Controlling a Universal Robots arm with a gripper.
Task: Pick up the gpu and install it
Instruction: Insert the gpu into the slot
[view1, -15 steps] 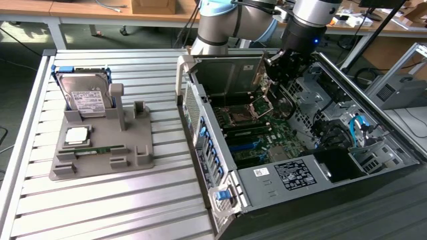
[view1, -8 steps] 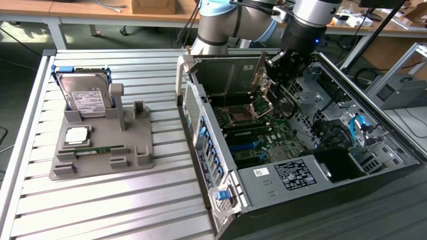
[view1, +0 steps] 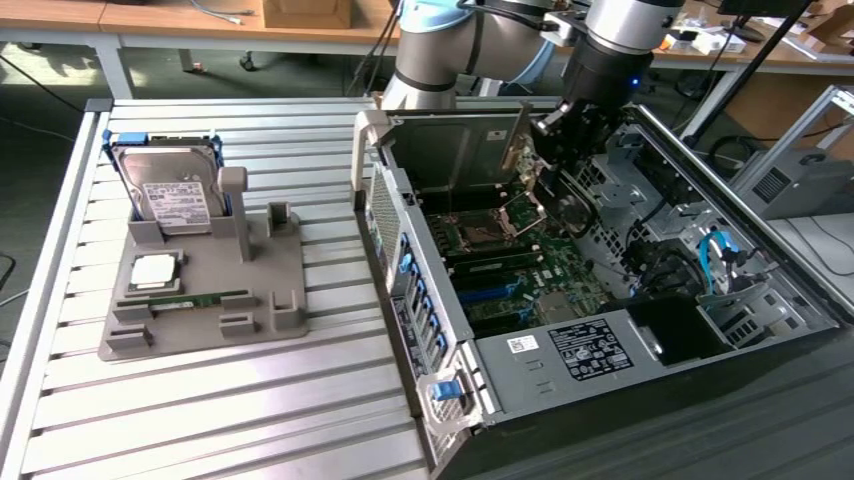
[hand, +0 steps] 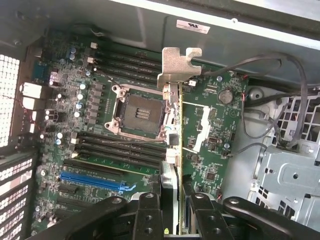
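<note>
The gpu hangs edge-on over the open computer case, held upright above the motherboard. My gripper is shut on it from above. In the wrist view the gpu runs as a thin edge away from my gripper, and its metal end bracket sits at the far end. The card floats above the board beside the bare processor socket, apart from the blue slot.
A grey fixture on the slatted table at the exterior view's left holds a silver hard drive, a processor chip and a green memory stick. Black cables and the drive cage crowd one side of the case.
</note>
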